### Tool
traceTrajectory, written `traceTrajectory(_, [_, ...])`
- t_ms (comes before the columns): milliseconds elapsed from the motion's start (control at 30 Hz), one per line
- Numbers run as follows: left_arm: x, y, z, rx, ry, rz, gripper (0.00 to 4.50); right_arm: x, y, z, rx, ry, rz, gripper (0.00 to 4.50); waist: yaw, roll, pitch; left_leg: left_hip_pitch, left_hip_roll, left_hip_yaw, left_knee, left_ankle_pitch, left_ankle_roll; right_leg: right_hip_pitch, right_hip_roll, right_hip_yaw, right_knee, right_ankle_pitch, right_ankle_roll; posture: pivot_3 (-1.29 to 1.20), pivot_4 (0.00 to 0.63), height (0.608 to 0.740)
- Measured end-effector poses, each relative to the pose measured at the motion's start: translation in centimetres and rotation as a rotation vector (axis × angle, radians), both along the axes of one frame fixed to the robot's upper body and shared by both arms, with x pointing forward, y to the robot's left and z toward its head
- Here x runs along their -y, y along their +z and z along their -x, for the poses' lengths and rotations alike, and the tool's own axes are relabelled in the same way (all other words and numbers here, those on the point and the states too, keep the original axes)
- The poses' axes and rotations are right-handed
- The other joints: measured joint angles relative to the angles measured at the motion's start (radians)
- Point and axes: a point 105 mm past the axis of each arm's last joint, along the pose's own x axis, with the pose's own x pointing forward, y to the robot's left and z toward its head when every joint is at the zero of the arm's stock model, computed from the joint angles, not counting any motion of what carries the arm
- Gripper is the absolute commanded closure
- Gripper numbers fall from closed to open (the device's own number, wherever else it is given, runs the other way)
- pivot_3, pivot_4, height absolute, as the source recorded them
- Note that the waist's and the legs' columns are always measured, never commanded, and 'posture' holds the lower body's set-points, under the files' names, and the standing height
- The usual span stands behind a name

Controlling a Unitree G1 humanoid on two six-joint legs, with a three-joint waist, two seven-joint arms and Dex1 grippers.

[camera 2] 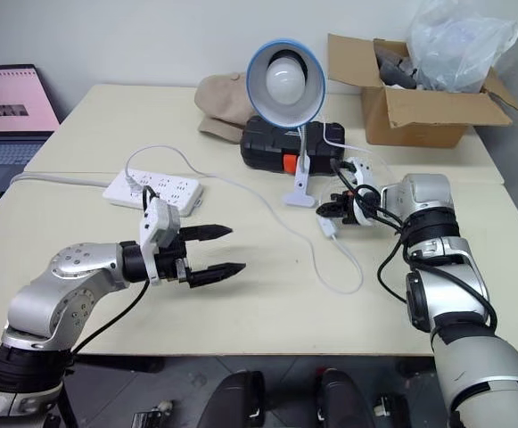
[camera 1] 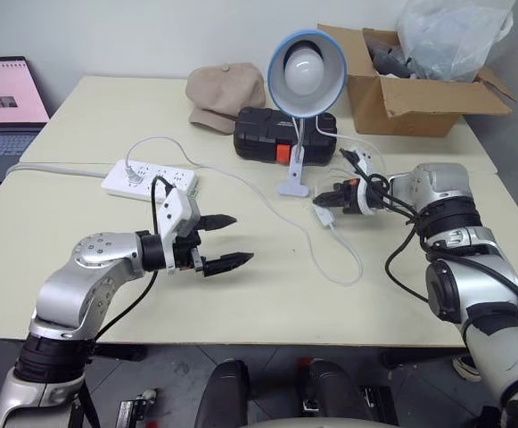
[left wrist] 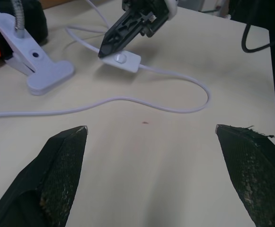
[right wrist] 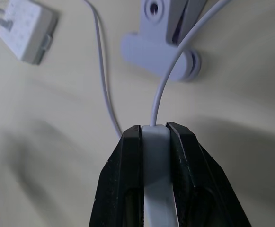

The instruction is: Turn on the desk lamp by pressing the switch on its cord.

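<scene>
I've got my right hand [camera 1: 330,198] clamped on the switch [left wrist: 122,60] just beside the desk lamp [camera 1: 305,76]'s clip base, bulb looks unlit, so I'd steady it there while my left hand [camera 1: 227,242], fingers wide apart mid-surface, comes across to press the rocker squarely.

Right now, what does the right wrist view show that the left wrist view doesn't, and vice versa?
Right wrist only: the power strip. Left wrist only: the left end effector open over bare table, and the cord looping past the switch. Both: the lamp's clip base, cord and switch.
</scene>
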Motion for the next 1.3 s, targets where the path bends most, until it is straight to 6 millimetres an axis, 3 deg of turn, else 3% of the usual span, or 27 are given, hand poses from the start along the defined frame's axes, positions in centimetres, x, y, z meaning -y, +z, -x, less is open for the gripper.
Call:
traceTrajectory(100, [0.3,1.3,-0.5,-0.018,0.02,0.061,0.0,0.1,1.9,0.4,0.122,-0.005,-0.109,4.1,0.001,0.0,0.0,-0.001,0.0,-0.001,0.0,0.0,0.0,0.0,0.0,-0.001,0.0,0.0,0.0,0.0,0.15,0.74])
traceTrajectory(333, [2.1,2.3,-1.0,-0.07,0.006,0.137,0.0,-0.4,5.0,4.1,0.227,0.068,-0.191,4.1,0.001,0.0,0.0,-0.001,0.0,-0.001,0.0,0.0,0.0,0.0,0.0,-0.001,0.0,0.0,0.0,0.0,0.15,0.74])
traceTrajectory(533, [5.4,3.9,-0.9,-0.153,-0.078,0.293,0.0,-2.0,8.1,7.1,0.302,0.173,-0.264,4.1,0.0,0.0,0.0,-0.001,0.0,-0.003,0.001,0.0,0.0,0.0,0.0,-0.002,0.001,-0.001,0.002,0.0,0.15,0.74])
traceTrajectory(833, [6.9,4.1,-0.8,-0.215,-0.123,0.366,0.0,-3.0,9.2,9.0,0.326,0.242,-0.29,4.1,0.001,0.0,0.0,-0.001,-0.001,-0.002,0.0,0.0,0.0,0.0,0.0,-0.002,0.0,0.0,0.001,0.0,0.15,0.74])
traceTrajectory(1300, [7.0,4.3,-1.1,-0.246,-0.121,0.432,0.0,-3.1,9.3,9.5,0.322,0.267,-0.286,4.1,0.001,0.0,0.0,-0.001,-0.001,-0.003,0.0,0.0,0.0,0.0,0.0,-0.002,0.0,-0.001,0.002,0.0,0.15,0.74])
